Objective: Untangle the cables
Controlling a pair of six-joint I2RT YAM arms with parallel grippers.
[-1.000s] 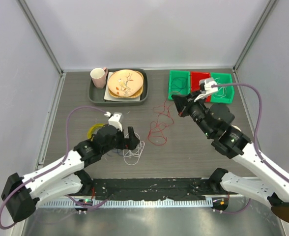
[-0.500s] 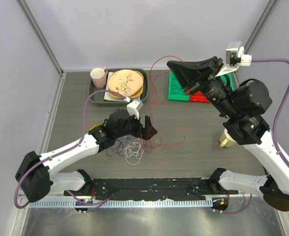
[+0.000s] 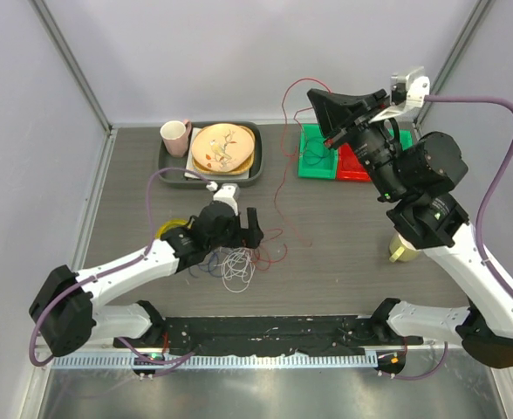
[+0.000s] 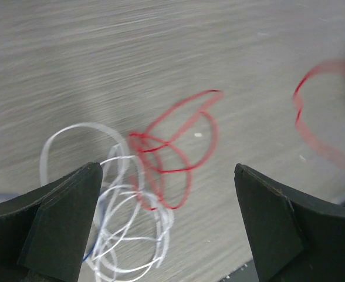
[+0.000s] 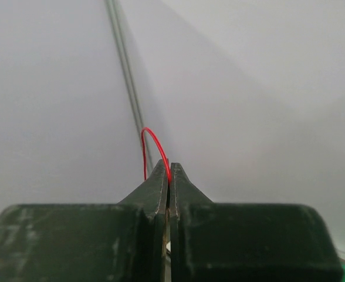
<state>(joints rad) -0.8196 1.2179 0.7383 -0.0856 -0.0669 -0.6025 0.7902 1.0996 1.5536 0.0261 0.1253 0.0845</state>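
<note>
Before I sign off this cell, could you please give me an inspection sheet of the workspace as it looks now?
Surface: dark wood-grain table, no damage seen.
Job's things: red cable held up at one end, another red cable's loops overlapping the white cable; dark blue cable beside them.
Clutter: tray with plate and pink cup; green bin; red bin; yellow wire ring; tan object under the right arm.
End effectors: left end effector open above the loops; right end effector shut on the red cable, raised.
Cables: purple hoses on both arms.
Surroundings: white walls, metal frame.
</note>
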